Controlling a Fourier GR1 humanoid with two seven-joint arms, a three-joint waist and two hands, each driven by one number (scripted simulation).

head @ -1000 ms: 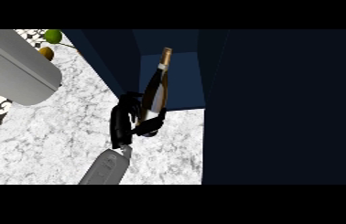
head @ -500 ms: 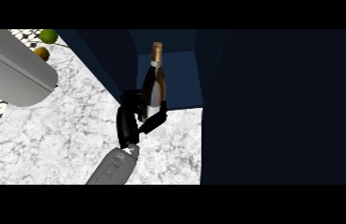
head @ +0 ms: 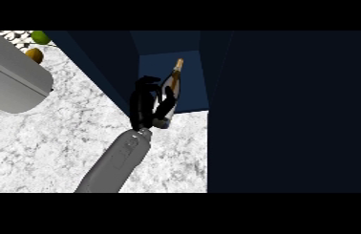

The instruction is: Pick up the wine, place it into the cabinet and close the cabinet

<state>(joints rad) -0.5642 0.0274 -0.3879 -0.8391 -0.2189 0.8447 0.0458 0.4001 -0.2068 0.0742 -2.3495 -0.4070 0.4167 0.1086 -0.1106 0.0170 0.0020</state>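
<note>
Marble counter (head: 63, 132), open navy cabinet (head: 158, 61): left hand (head: 149, 106), fingers curled round the wine bottle (head: 171, 85), mid-placement (release, then door-closing, seemingly next).

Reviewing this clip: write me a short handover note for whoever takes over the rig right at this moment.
Left robot hand: curled round the wine bottle, which is tilted with its neck up, inside the open dark-blue cabinet.
Right robot hand: not in view.
Done: bottle picked up and carried into the cabinet opening.
Left: set the bottle down, let go, pull the hand out, close the cabinet door.
</note>
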